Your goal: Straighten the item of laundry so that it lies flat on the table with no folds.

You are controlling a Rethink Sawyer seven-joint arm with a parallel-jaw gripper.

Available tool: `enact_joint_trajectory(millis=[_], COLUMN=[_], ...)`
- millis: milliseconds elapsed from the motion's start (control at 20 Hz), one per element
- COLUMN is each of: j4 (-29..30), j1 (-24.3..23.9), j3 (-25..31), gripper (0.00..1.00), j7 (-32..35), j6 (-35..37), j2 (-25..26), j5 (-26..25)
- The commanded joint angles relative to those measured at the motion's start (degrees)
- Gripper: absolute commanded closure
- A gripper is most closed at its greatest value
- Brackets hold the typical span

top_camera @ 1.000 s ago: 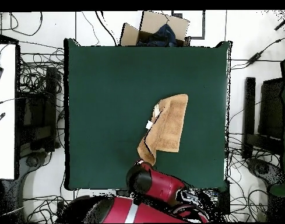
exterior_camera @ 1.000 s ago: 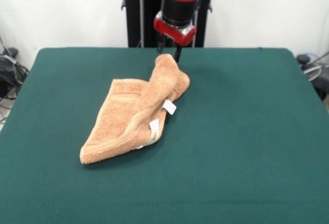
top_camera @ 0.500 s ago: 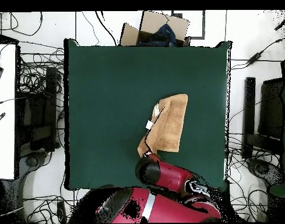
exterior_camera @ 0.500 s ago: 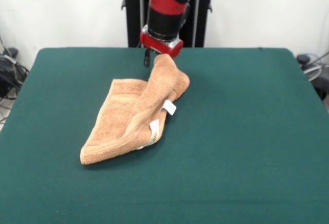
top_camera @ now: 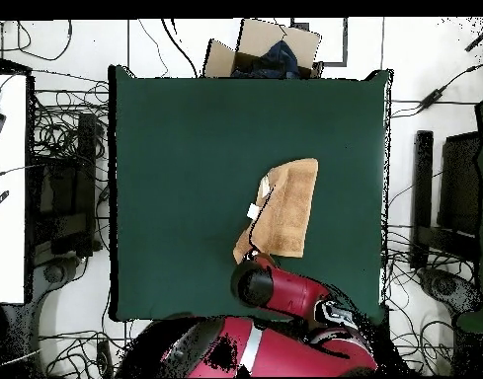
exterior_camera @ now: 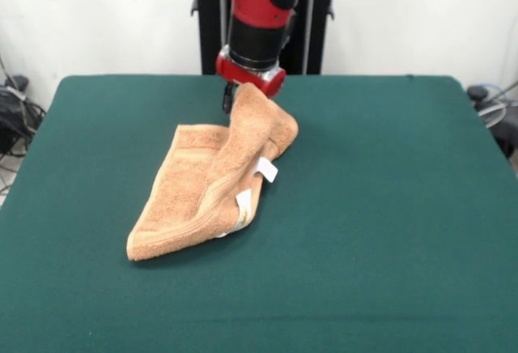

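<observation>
Fingers of the red and black Sawyer gripper [exterior_camera: 235,98] are mostly hidden: one dark tip shows at the left of the raised towel peak in the front view, the rest sits behind the cloth, so I cannot tell how wide they stand or whether they have the fabric pinched.

Nearest the front camera lies the low, rounded end of the small peach-orange terry-cloth towel [exterior_camera: 212,183], resting on the dark green felt-covered table [exterior_camera: 388,223] left of centre. From there the towel runs back and to the right as a doubled strip, one layer folded over the other along its length, with the small white care tag [exterior_camera: 267,169] sticking out on its right edge about midway. Farther back the fold rises into a hump whose top meets the gripper at the far end. In the overhead view the towel [top_camera: 284,209] lies right of the table's middle, and the arm's wrist covers the corner closest to the robot.

To do this step well, I judge the grasp should take only the upper layer at that corner, then carry it sideways away from the fold line, low over the felt, so the lower layer stays put and the sheet opens without dragging.
</observation>
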Motion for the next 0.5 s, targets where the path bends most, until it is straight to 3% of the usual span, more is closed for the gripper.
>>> enact_joint_trajectory(millis=[50,500], j4=[-5.3,-5.2], j1=[1.3,2.5], j3=[5.6,5.2], gripper=[0.0,0.0], j7=[5.2,6.2], j6=[-1.0,-3.6], j2=[4.2,5.1], j5=[-0.4,-0.2])
